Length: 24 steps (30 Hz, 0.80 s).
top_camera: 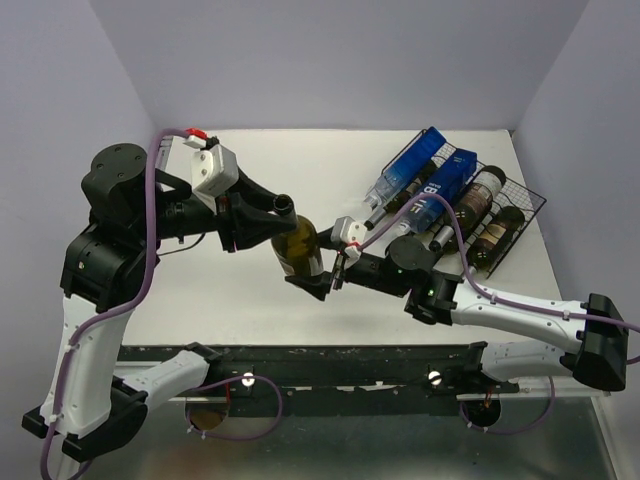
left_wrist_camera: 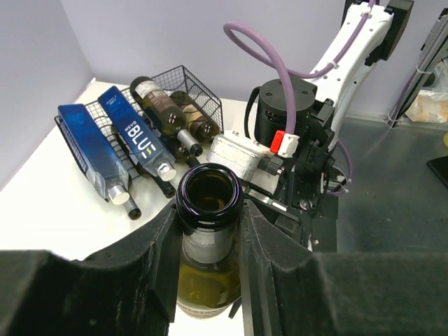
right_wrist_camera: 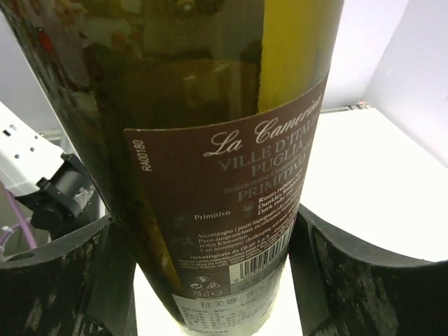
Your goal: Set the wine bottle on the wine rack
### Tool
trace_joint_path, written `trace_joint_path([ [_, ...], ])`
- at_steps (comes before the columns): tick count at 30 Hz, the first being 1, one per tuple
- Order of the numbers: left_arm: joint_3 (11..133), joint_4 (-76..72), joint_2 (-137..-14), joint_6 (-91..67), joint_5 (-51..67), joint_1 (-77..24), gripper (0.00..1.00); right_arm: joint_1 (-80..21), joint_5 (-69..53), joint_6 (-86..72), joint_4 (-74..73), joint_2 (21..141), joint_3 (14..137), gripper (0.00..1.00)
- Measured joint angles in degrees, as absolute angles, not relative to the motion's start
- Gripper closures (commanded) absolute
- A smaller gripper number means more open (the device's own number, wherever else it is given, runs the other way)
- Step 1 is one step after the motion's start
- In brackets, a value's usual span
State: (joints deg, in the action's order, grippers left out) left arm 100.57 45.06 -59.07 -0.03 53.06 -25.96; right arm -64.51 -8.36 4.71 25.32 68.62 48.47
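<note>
The wine bottle (top_camera: 298, 248), dark green glass with a brown label, is held off the white table at mid-left, its open mouth (left_wrist_camera: 208, 196) toward the left arm. My left gripper (top_camera: 283, 205) is shut on its neck, one finger (left_wrist_camera: 157, 259) on each side. My right gripper (top_camera: 325, 272) comes in from the right and is shut on the bottle's lower body (right_wrist_camera: 224, 175), with the finger pads (right_wrist_camera: 318, 273) against the glass on both sides. The black wire wine rack (top_camera: 535, 200) stands at the back right and holds several bottles.
In the rack lie two blue bottles (top_camera: 410, 170) (top_camera: 445, 185) and several dark bottles (top_camera: 482, 190) (top_camera: 500, 230), their necks pointing toward the arms. From the left wrist the rack (left_wrist_camera: 203, 91) shows behind the right arm (left_wrist_camera: 283, 112). Walls close in the table on three sides.
</note>
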Motion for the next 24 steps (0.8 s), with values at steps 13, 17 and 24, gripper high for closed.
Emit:
trace_joint_path([
  [13, 91.48, 37.26, -51.57, 0.62, 52.38, -26.00, 0.01, -64.03, 2.02, 21.17, 29.32, 68.45, 45.76, 0.99],
  [17, 90.48, 34.81, -49.36, 0.58, 50.46, -26.02, 0.01, -64.01, 5.41, 29.15, 32.29, 68.12, 43.99, 0.99],
  [24, 89.95, 31.86, -48.12, -0.32, 46.68, -26.00, 0.01, -64.01, 10.94, 45.43, 38.50, 66.54, 42.37, 0.99],
])
